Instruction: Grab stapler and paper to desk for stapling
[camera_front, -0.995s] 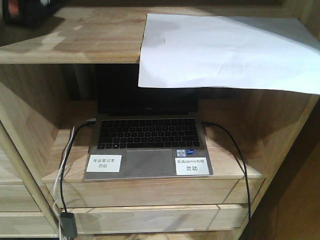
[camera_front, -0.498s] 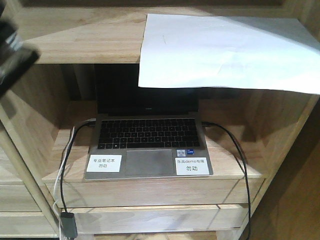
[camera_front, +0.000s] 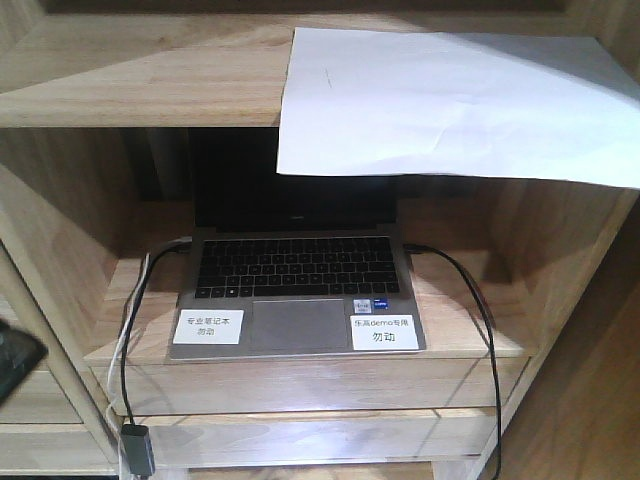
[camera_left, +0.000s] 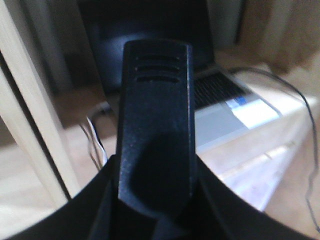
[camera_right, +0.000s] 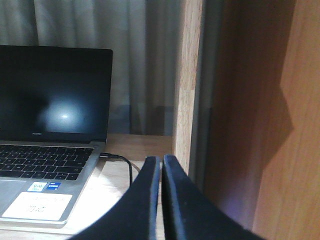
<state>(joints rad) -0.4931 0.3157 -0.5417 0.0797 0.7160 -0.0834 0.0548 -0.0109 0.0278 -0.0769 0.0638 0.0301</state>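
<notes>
Left gripper (camera_left: 155, 215) pinches a small black slotted stapler (camera_left: 155, 100), probably; the view is blurry. Right gripper (camera_right: 161, 200) has its fingers pressed together. Large white paper sheet (camera_front: 450, 100) overhangs the front-right edge of the light-wood shelf top (camera_front: 150, 80).

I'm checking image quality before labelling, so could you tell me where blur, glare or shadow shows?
Left wrist view: the stapler fills the centre, the laptop behind is blurred and washed out. Right wrist view: soft glare on the laptop screen. Front view: bright paper, dark recess beneath it.
</notes>
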